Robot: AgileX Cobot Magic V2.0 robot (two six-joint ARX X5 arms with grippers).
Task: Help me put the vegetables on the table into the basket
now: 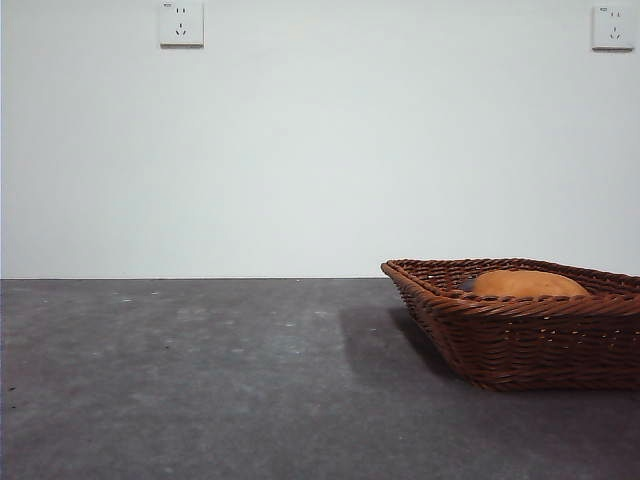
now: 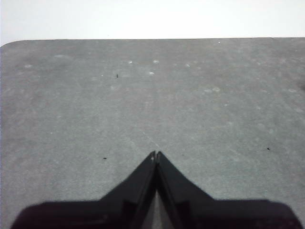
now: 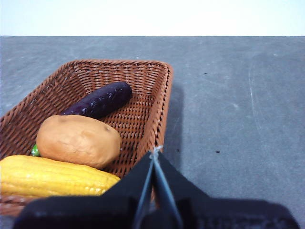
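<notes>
The brown wicker basket [image 3: 152, 95] [image 1: 520, 345] stands on the dark grey table [image 1: 200, 380] at the right of the front view. Inside it lie the yellow corn cob [image 3: 52, 176], the orange-brown potato [image 3: 78, 140] [image 1: 528, 284] and the dark purple eggplant [image 3: 100, 100]. My right gripper [image 3: 155, 152] is shut and empty, its tips just over the basket's near rim, beside the corn. My left gripper [image 2: 156, 153] is shut and empty above bare table [image 2: 143, 95]. Neither arm shows in the front view.
A white wall with two sockets [image 1: 181, 23] [image 1: 612, 27] rises behind the table's far edge. Bare grey tabletop stretches left of the basket in the front view.
</notes>
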